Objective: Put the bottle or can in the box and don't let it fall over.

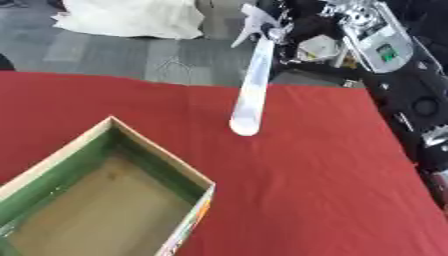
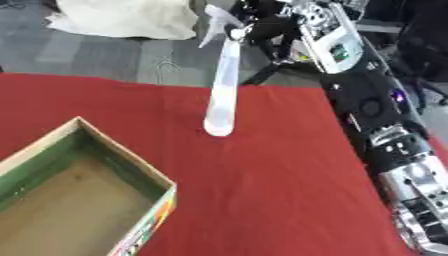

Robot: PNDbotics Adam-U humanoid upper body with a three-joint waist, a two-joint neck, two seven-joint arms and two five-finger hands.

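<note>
One tall, slim, pale translucent spray bottle (image 1: 250, 90) with a white trigger top stands on the far side of the red-covered tabletop (image 1: 306, 175), its top gripped by the curled fingers of the black right hand (image 2: 262, 27). Near the left corner sits the open cardboard box (image 1: 131, 165) with green inner walls, well apart from the bottle.

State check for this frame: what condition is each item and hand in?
Spray bottle: held by its top, standing on the red table.
Cardboard box: open, nothing visible inside.
Right hand: curled round the bottle's top.
Left hand: not in view.
</note>
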